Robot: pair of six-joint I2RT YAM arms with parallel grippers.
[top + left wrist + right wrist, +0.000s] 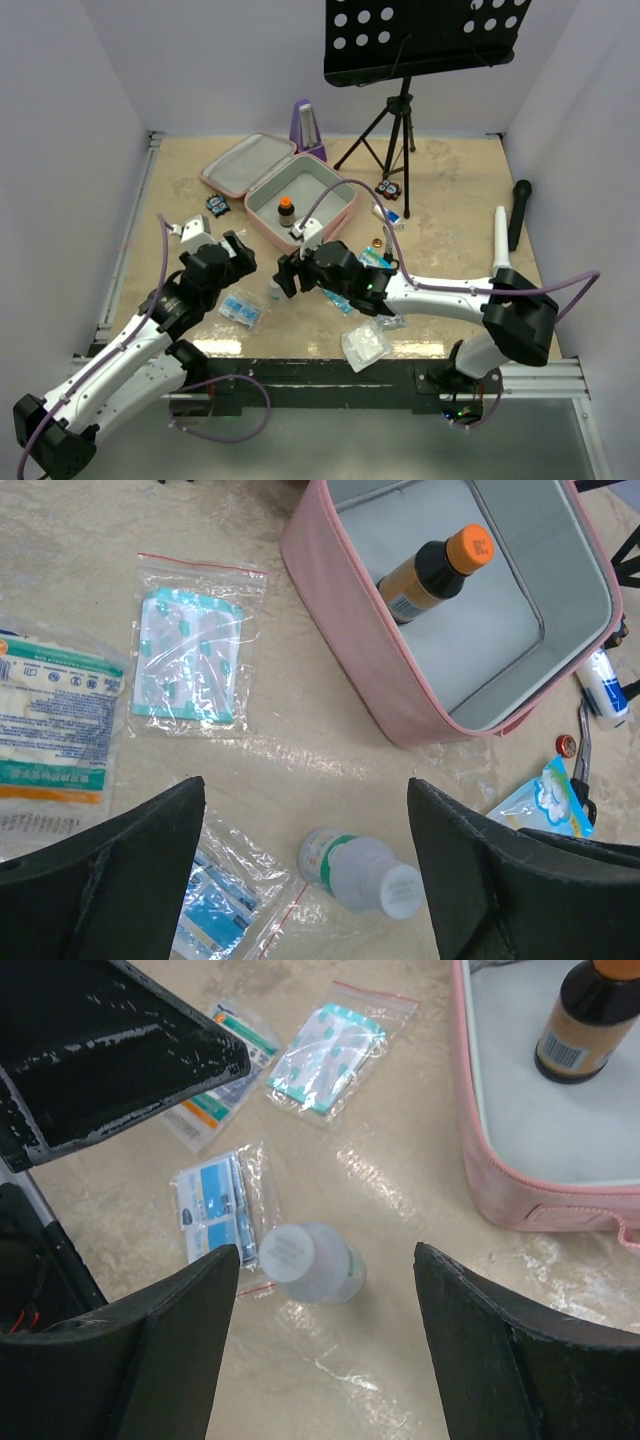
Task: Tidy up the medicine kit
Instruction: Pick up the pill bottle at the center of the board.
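Barely started I'd say: medicine kit [262,222] sits open toward the table's far edge with just an orange-capped bottle [435,570] inside, left gripper [305,820] and right gripper [325,1290] both spread wide, empty, over the small plastic bottle [362,872], so one should drop and pinch it.

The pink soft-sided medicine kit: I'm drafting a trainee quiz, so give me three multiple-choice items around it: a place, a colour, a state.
1. Where is the brown glass bottle?
A) atop the purple metronome
B) inside the pink soft-sided medicine kit
C) under the music stand
2. What colour is its cap?
A) green
B) black
C) orange
3. What state is the kit in?
A) unzipped and open
B) zipped shut
C) upside down
Answers: B, it sits on the kit's grey lining; C, the cap shows orange; A, its inside is in plain view.
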